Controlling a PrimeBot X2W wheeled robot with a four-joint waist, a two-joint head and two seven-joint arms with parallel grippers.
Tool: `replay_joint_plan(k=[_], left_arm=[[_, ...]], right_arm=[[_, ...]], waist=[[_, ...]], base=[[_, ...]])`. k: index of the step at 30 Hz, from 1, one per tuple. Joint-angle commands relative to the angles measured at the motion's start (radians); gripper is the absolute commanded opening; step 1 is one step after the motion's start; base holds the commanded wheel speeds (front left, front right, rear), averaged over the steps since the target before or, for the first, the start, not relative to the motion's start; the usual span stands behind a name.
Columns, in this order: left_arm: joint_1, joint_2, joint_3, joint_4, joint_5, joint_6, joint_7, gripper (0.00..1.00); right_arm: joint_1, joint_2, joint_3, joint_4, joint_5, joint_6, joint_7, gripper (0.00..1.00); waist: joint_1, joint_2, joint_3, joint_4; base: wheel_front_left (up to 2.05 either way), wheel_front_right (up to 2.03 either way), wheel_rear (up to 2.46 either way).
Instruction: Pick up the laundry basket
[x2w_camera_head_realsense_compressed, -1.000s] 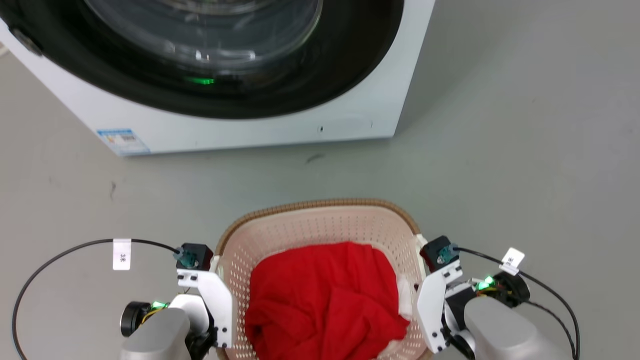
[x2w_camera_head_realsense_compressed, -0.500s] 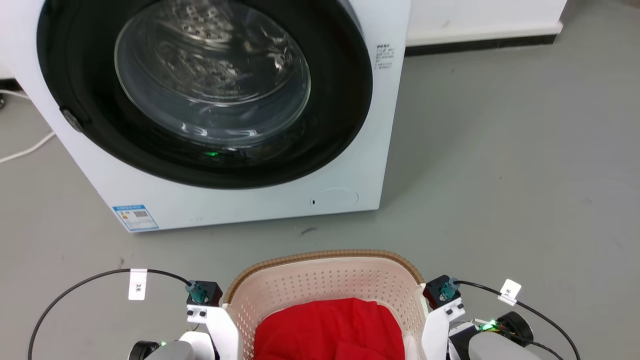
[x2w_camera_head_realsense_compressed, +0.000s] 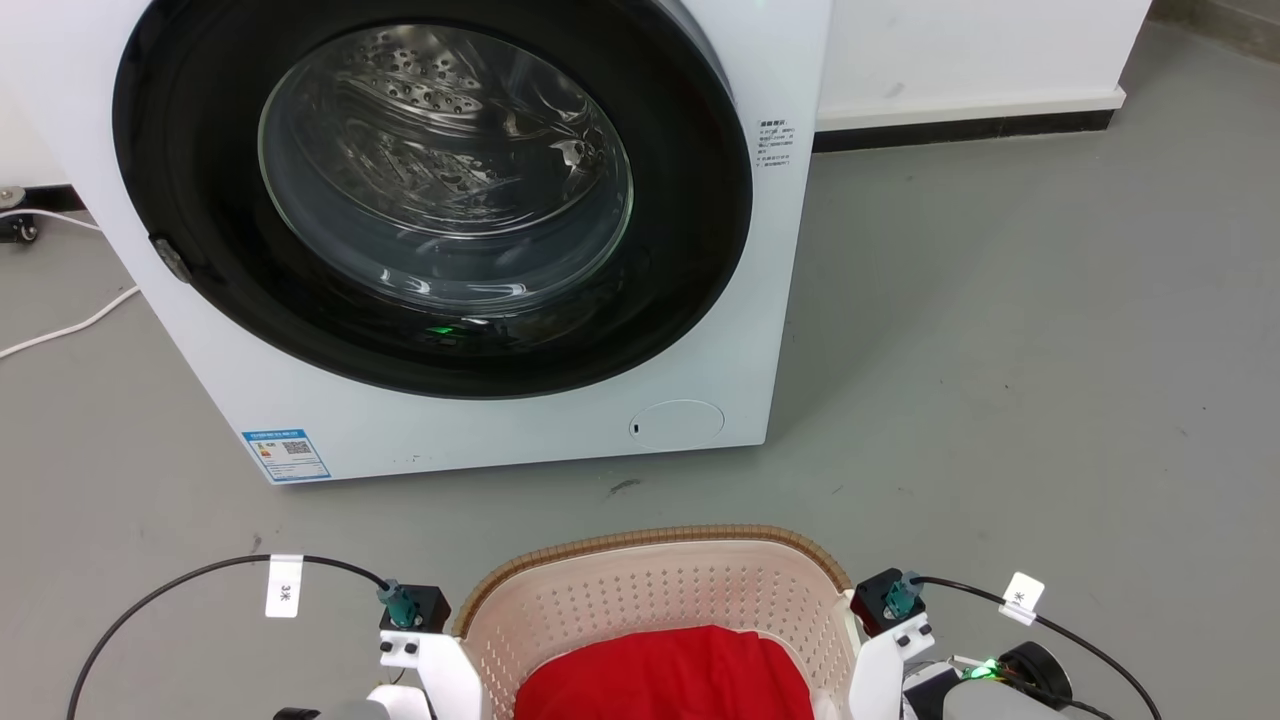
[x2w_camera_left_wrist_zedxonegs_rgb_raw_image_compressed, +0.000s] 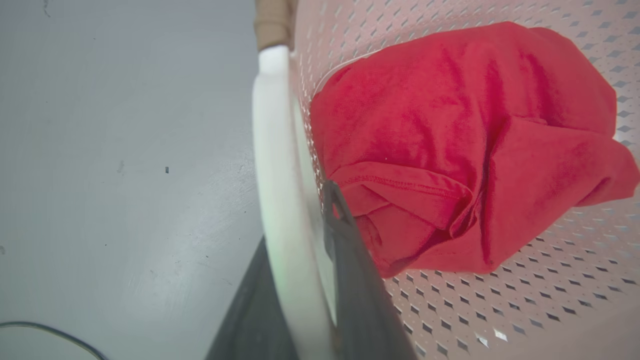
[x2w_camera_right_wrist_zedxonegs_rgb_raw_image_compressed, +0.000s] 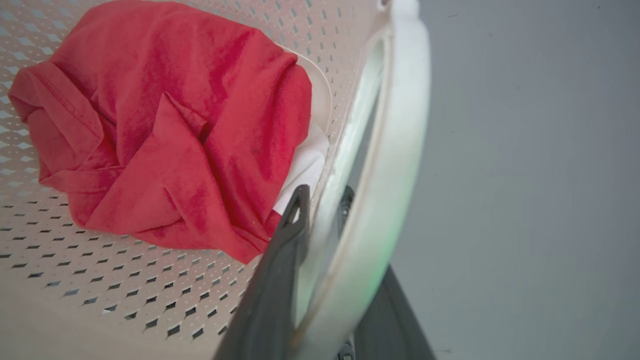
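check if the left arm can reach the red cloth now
Probably not: the left end effector is clamped on the white handle of the laundry basket, though the red cloth lies just inside.

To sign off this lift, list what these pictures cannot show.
Head view: cream perforated plastic laundry basket, near half cut by bottom edge.
Right wrist view: white cloth, mostly under crumpled red garment.
Head view: blue label on white washing machine, too small to read.

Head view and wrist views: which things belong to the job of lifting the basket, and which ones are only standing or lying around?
Belong to the job: laundry basket, left gripper and right gripper, each closed around a white handle.

Only lying about: washing machine, red cloth inside the basket, white cable on the floor.
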Motion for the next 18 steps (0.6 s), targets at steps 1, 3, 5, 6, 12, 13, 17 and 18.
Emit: replay_joint_plan(k=[1,3,5,6,12,13,17,18], left_arm=[[0.006,-0.005,-0.009,-0.007,-0.002,-0.008,0.004,0.00],[0.008,-0.004,-0.021,-0.006,-0.017,-0.008,0.008,0.00],[0.007,-0.004,-0.028,-0.005,-0.026,-0.008,0.007,0.00],[0.006,-0.003,-0.031,-0.004,-0.027,-0.008,0.007,0.00],[0.000,-0.003,-0.048,-0.002,-0.047,-0.008,0.006,0.00],[-0.001,-0.003,-0.051,-0.002,-0.051,-0.008,0.006,0.00],[-0.005,-0.002,-0.062,0.000,-0.061,-0.008,0.003,0.00],[-0.006,-0.002,-0.065,0.000,-0.066,-0.008,0.002,0.00]], right_arm=[[0.006,0.003,0.009,-0.010,0.003,0.012,-0.005,0.00],[0.007,0.002,0.030,-0.007,0.025,0.012,-0.010,0.00],[0.006,0.001,0.040,-0.006,0.033,0.012,-0.013,0.00],[0.004,0.001,0.045,-0.005,0.037,0.012,-0.015,0.00],[-0.005,-0.001,0.075,-0.003,0.063,0.012,-0.019,0.00],[-0.006,-0.002,0.079,-0.002,0.067,0.012,-0.020,0.00],[-0.010,-0.002,0.095,0.001,0.082,0.012,-0.022,0.00],[-0.011,-0.002,0.098,0.001,0.088,0.012,-0.023,0.00]], waist=[[0.0002,-0.0001,-0.001,0.000],[0.0002,-0.0001,-0.006,0.001],[0.0002,-0.0001,-0.007,0.002],[0.0002,-0.0001,-0.007,0.002],[0.0002,-0.0001,-0.007,0.005],[0.0002,-0.0001,-0.007,0.005],[0.0002,-0.0001,-0.006,0.007],[0.0002,-0.0001,-0.006,0.007]], base=[[0.00,0.00,0.00],[0.00,0.00,0.00],[0.00,0.00,0.00],[0.00,0.00,0.00],[0.00,0.00,0.00],[0.00,0.00,0.00],[0.00,0.00,0.00],[0.00,0.00,0.00]])
